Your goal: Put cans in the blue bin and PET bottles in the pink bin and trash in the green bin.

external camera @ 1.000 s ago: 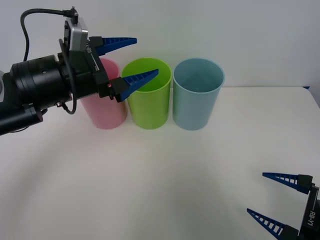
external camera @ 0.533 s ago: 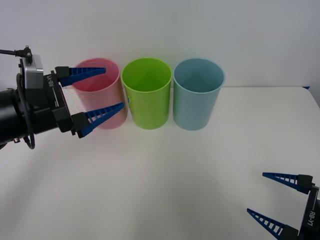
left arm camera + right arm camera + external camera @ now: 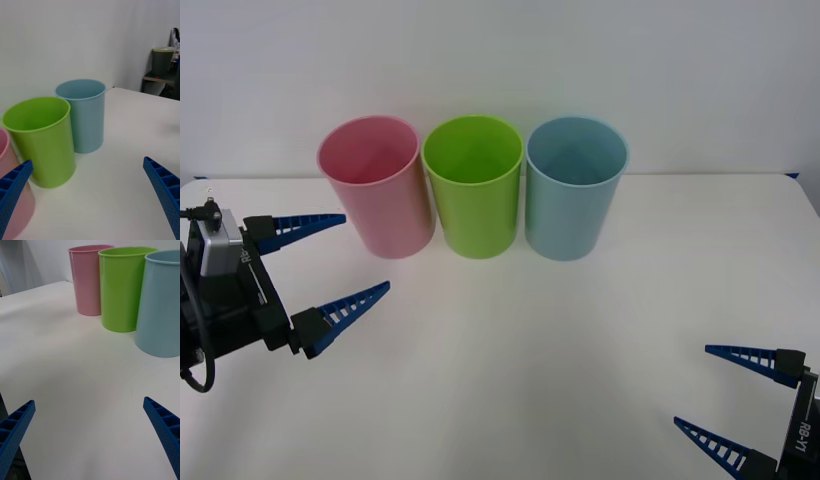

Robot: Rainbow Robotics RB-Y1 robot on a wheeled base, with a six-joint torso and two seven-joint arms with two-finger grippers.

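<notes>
Three tall bins stand in a row at the back of the white table: the pink bin on the left, the green bin in the middle, the blue bin on the right. They also show as the pink bin, green bin and blue bin, and as the green bin and blue bin. My left gripper hovers open at the front left, short of the pink bin, holding nothing. My right gripper stays open at the front right corner. Cans, PET bottles and trash are out of view.
The white table stretches bare between the bins and both grippers. A white wall rises right behind the bins. Off the table's far end, a dark lidded container sits on a side shelf.
My left gripper, open and empty throughout, has pulled back from above the pink and green bins down to the front left of the table. The right arm has not moved.
</notes>
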